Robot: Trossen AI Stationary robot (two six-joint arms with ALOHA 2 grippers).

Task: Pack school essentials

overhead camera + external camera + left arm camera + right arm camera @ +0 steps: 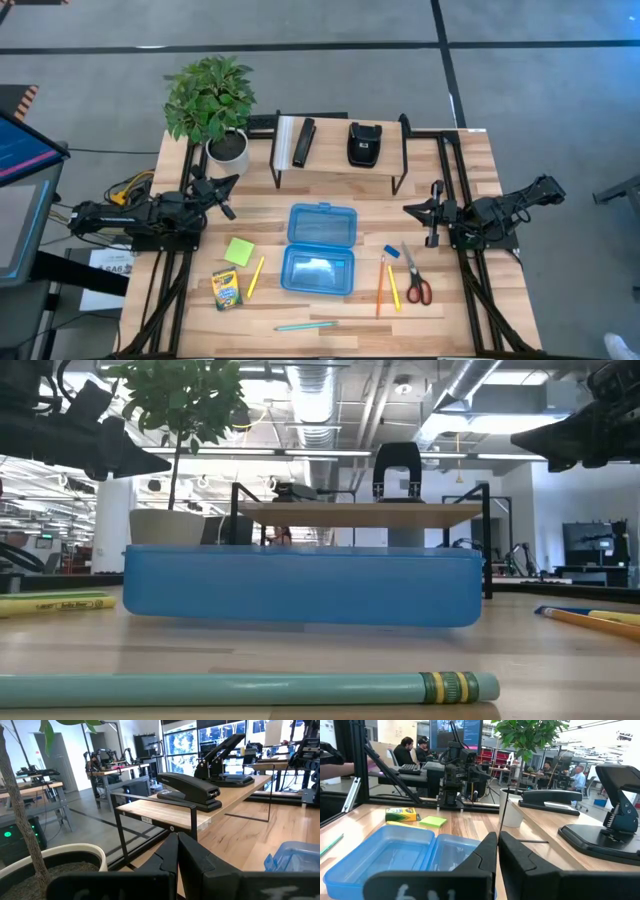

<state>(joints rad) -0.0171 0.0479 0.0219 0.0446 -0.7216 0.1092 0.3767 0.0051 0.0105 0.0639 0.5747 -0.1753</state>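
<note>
The stationery lies flat on the table around an open blue box (320, 248). Left of it are the lime sticky-note pad (239, 251), the crayon box (227, 289) and a yellow pencil (255, 276). The teal pencil (306, 325) lies near the table's near edge. Right of the box are the blue eraser (391, 251), the red-handled scissors (415, 278), an orange pencil (380, 285) and a yellow one (393, 287). My left gripper (224, 190) hovers shut beside the plant pot. My right gripper (418, 210) hovers slightly open above the eraser's far side.
A low wooden shelf (340, 165) on black legs stands behind the box, carrying a black stapler (303, 142) and a black hole punch (364, 143). A potted plant (212, 100) fills the far left corner. Bare wood shows between the box and the near edge.
</note>
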